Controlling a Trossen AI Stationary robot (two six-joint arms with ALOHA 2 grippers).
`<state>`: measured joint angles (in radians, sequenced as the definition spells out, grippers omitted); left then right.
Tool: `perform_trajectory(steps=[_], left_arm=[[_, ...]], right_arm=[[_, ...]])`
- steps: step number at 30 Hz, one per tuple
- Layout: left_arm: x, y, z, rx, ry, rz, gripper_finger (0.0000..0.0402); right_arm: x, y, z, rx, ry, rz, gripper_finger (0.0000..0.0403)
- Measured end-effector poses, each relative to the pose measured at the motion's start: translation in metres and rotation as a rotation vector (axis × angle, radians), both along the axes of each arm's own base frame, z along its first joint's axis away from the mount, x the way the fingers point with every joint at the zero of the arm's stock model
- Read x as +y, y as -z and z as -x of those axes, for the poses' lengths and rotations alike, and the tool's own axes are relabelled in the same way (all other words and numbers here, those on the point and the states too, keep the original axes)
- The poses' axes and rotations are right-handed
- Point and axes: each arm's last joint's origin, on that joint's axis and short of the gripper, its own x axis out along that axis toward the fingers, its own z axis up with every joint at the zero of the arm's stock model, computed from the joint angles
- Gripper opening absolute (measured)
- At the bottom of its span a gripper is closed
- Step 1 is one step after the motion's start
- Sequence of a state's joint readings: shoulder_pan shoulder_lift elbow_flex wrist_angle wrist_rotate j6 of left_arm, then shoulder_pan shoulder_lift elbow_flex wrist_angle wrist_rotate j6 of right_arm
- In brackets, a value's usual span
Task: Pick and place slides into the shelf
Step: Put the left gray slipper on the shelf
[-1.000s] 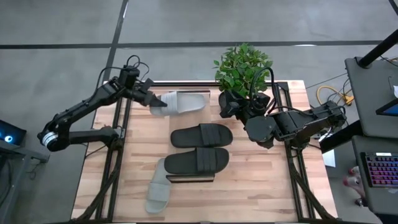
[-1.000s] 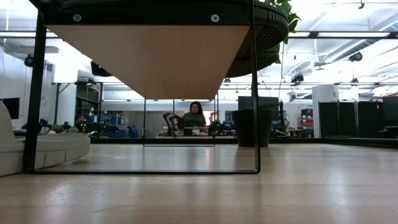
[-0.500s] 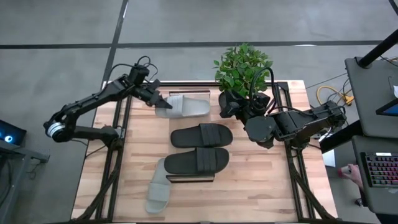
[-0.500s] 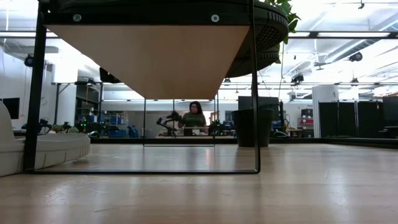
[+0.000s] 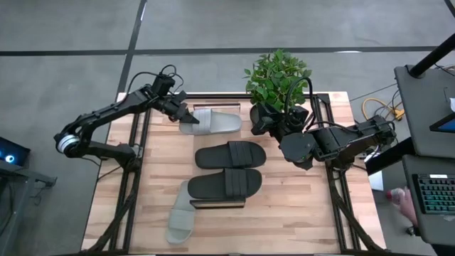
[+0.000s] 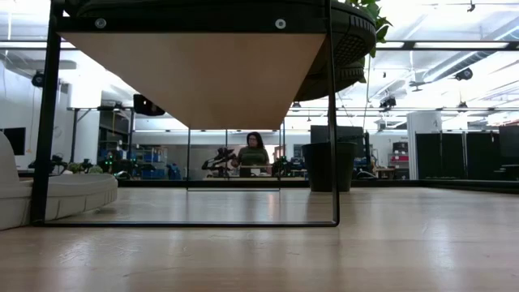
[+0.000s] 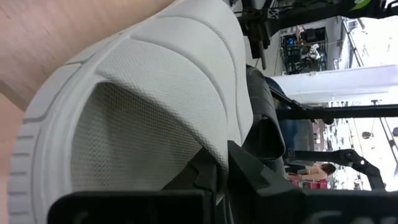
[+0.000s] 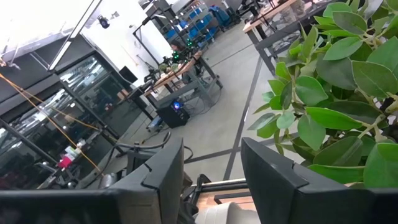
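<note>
My left gripper (image 5: 183,117) is shut on a pale grey slide (image 5: 217,122) at the far side of the table, at the slide's left end. Two black slides (image 5: 231,154) (image 5: 226,183) lie side by side just nearer, on top of the shelf (image 6: 195,73). The other grey slide (image 5: 181,213) rests sole-down on the tabletop at the near left. My right gripper (image 5: 259,119) hangs open by the plant pot, with nothing between its fingers (image 8: 163,177). My left gripper pinches the grey slide (image 7: 208,152) at the end by the strap. The fingers come slanting down from the table's left. Whether the slide's other end rests on wood or hangs clear, I cannot tell.
A potted green plant (image 5: 279,75) stands at the far right, right beside my right gripper. Dark metal frame rails (image 5: 135,163) run along the table's left and right sides. A person sits far behind the table (image 6: 253,154).
My left gripper has gone toward the table's right edge. It has kept its hold on the grey slide. The slide has shifted right with it, closer to the plant pot.
</note>
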<state>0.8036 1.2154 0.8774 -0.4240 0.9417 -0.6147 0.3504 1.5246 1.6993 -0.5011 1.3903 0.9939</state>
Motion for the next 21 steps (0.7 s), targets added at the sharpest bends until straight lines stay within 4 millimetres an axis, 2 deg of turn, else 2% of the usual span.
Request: perform_trajectory(steps=[9,21], left_arm=[[0.0057,-0.0066,-0.0045,-0.041,-0.035,0.001,0.0],[0.0081,0.0025,-0.0067,-0.009,-0.045,0.029,0.0]], right_arm=[[0.0,0.0,0.0,0.003,-0.001,0.002,0.0149],[0.0002,0.0006,-0.0001,0.005,-0.001,0.002,0.015]])
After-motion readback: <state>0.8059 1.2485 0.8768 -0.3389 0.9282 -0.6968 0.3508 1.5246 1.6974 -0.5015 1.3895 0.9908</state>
